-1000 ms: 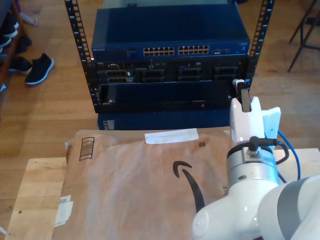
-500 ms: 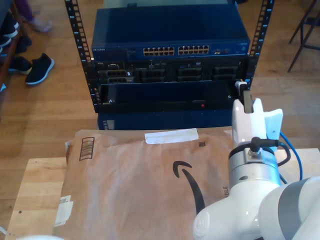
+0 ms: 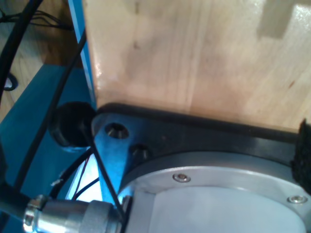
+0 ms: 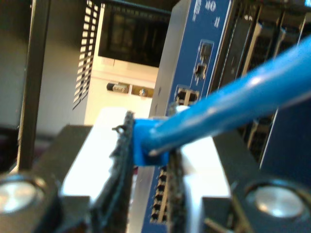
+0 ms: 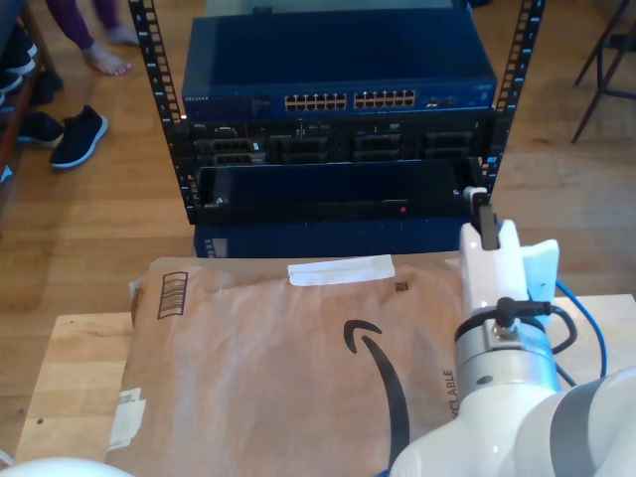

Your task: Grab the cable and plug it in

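My second gripper (image 4: 150, 160) is shut on the small blue plug (image 4: 146, 141) of the cable (image 4: 233, 104), which runs out thick and blurred past the camera. Beyond the pads stands the blue network switch (image 4: 194, 58) with its ports. In the exterior view this gripper (image 5: 484, 214) sits on the white arm at the view's lower right, pointing at the rack's right side. A stretch of the blue cable (image 5: 596, 333) hangs behind the arm. A sliver of frayed black pad (image 3: 303, 155) shows over a wooden surface (image 3: 194, 53); my first gripper is open.
The rack holds the blue switch (image 5: 338, 75) with a row of ports (image 5: 348, 100) above dark server units. A brown paper mailer (image 5: 268, 368) covers the wooden table (image 5: 70, 388). Shoes (image 5: 78, 134) and a person's bare feet (image 5: 104, 60) are at the exterior view's upper left.
My second gripper has drawn slightly back from the rack and lower in the exterior view. A person's bare feet have moved at that view's upper left.
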